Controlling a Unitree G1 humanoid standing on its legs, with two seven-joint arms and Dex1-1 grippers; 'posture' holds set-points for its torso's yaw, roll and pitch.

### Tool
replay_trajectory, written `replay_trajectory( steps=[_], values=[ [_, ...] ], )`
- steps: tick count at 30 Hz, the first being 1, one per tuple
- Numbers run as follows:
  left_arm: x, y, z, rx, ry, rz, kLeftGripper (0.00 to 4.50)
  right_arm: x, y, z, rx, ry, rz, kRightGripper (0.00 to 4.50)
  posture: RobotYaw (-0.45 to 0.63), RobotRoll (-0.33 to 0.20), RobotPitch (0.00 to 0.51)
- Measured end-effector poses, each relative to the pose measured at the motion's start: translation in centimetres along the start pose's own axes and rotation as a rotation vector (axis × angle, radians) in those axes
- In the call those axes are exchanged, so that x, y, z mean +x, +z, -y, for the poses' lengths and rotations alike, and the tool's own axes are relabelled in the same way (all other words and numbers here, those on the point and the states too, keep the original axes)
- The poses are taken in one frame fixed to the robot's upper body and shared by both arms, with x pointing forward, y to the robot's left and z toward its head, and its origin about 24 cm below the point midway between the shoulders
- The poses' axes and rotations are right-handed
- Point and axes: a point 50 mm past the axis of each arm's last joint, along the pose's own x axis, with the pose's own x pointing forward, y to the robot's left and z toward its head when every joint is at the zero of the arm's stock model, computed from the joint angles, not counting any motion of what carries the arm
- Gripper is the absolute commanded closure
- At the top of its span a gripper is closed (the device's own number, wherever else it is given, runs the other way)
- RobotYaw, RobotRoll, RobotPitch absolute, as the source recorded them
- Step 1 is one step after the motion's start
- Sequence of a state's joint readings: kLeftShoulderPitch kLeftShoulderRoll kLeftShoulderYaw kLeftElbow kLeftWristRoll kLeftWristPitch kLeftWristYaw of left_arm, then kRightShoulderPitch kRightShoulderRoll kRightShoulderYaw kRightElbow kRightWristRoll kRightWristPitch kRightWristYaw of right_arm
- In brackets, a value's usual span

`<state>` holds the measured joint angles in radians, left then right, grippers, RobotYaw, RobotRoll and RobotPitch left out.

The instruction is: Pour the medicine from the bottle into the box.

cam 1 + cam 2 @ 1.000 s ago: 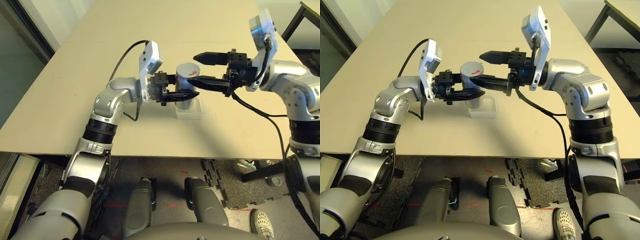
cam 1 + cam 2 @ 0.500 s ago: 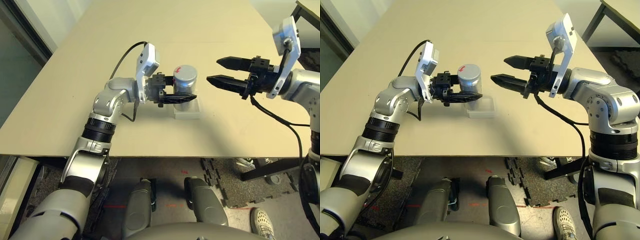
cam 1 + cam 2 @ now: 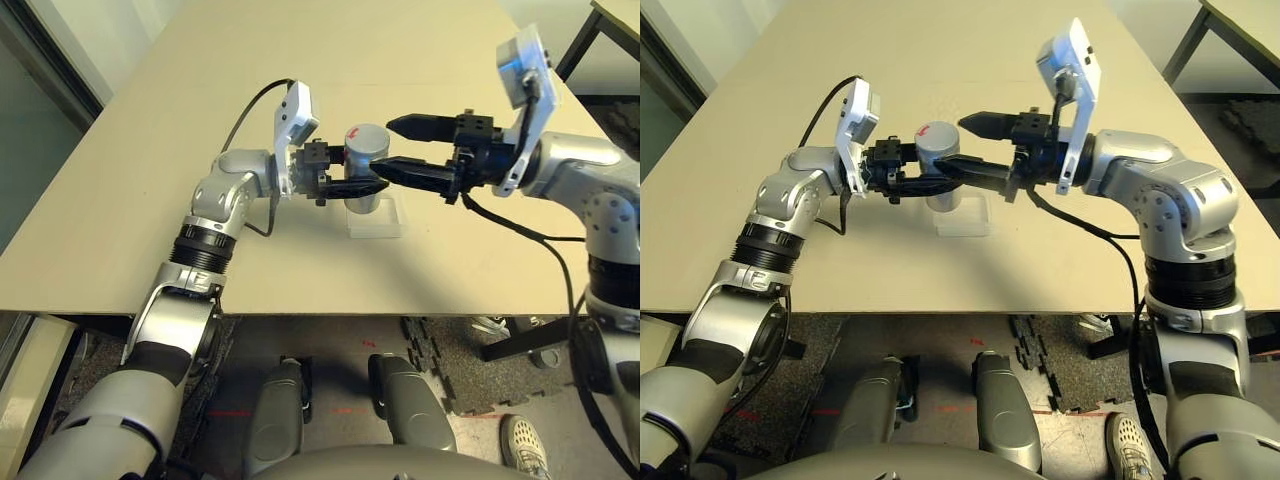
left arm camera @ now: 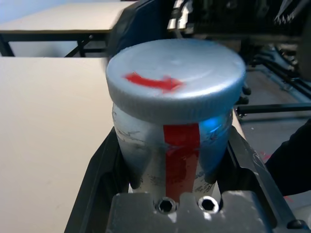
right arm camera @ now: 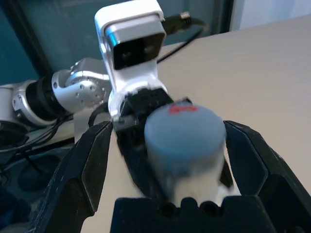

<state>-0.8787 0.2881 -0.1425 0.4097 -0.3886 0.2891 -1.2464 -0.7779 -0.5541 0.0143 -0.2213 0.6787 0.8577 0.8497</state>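
Left gripper (image 3: 352, 186) is clamped on the bottle (image 3: 364, 170), holding it upright over the box (image 3: 375, 217) on the table (image 3: 150, 150). Right gripper (image 3: 400, 146), jaws wide, has returned from its pull-back half a second ago and is now just reaching the cap (image 4: 175, 82). Cap still on; unscrewing looks next, pouring not begun.

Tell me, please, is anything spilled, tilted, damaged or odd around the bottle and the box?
Nothing stands out. The bottle is upright with its cap on, shut in the left gripper over the clear box. The right gripper is open just right of the cap. Nothing is spilled on the table.
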Motion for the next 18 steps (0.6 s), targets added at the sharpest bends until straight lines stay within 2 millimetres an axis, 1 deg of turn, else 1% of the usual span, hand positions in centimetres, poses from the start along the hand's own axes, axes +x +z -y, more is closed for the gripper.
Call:
replay_trajectory(
  steps=[5,18],
  values=[
    [0.1,0.0,0.0,-0.001,-0.002,0.002,1.93,0.3,-0.6,0.6,-0.013,-0.030,-0.025,0.00,-0.18,0.000,0.142],
    [0.2,0.0,0.1,-0.001,-0.001,0.006,1.93,0.3,-0.4,1.2,-0.027,-0.059,-0.018,0.00,-0.18,0.000,0.142]
  ],
)
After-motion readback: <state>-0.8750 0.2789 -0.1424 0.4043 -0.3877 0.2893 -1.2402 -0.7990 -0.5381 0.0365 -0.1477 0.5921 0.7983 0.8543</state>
